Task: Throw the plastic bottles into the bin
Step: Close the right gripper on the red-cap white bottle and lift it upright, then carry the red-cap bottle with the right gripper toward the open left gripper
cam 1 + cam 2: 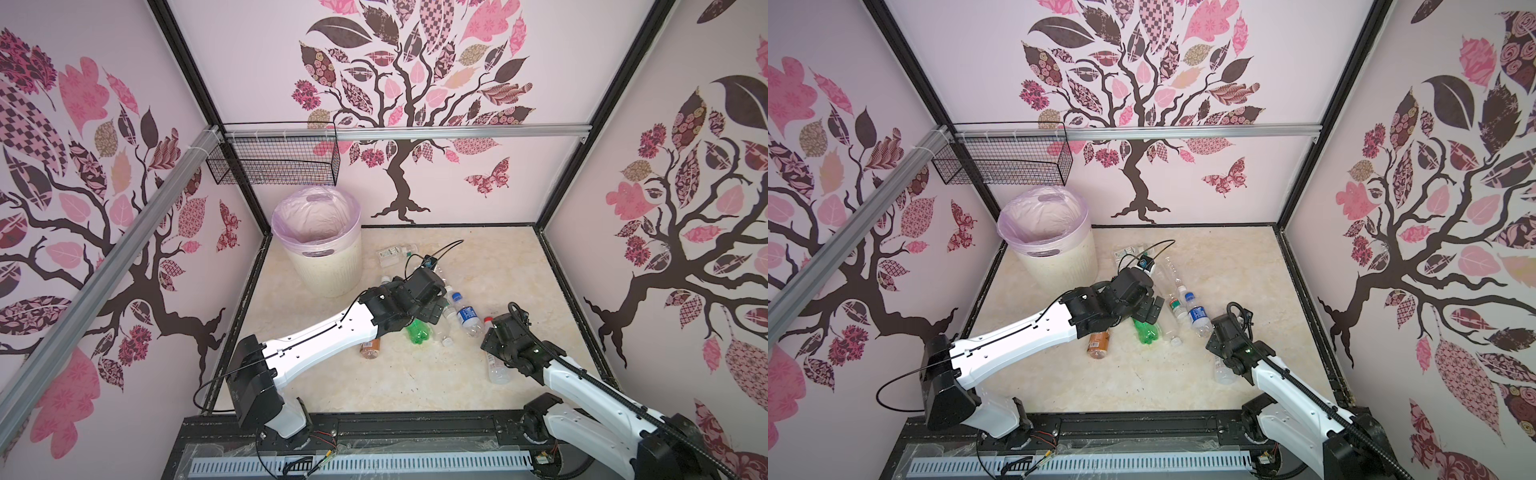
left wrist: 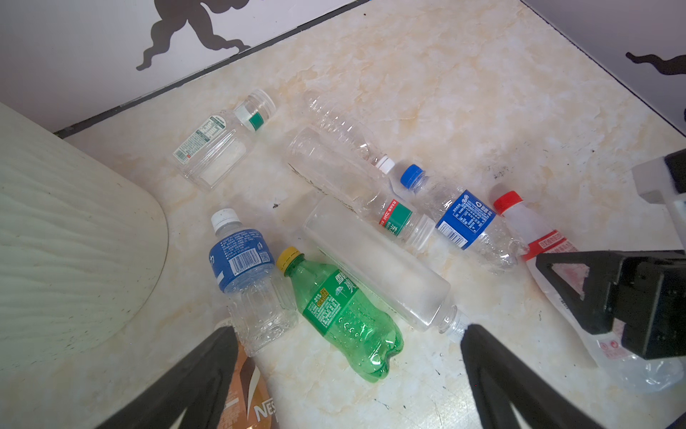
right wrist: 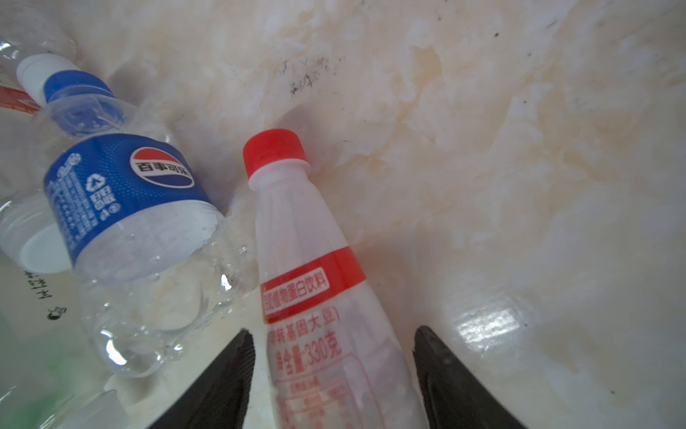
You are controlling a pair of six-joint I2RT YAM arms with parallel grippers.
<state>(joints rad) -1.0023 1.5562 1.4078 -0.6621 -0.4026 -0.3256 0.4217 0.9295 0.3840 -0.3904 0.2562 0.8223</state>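
The right arm reaches low; the right hand [image 3: 331,328] straddles the red-capped bottle [image 3: 297,223] (actual contact I cannot tell). That bottle lies flat on the worktop [image 1: 415,382], cap toward the back wall. The left hand [image 2: 348,330] hangs released over the green bottle [image 2: 345,315].

1. The blue-capped bottle [image 3: 126,193] carried a blue label with a red, white and blue roundel reading "百事可乐".
2. The red-capped bottle [image 3: 315,297] bore red print: "蛋白饮料" on its band, "转基因大豆" beneath, then "330克".
3. The brown-wrapped bottle [image 2: 252,401] showed only the white letters "NES".
4. The green bottle [image 2: 345,308] wore white characters, seemingly "雪碧"; its finer print was too small to read.
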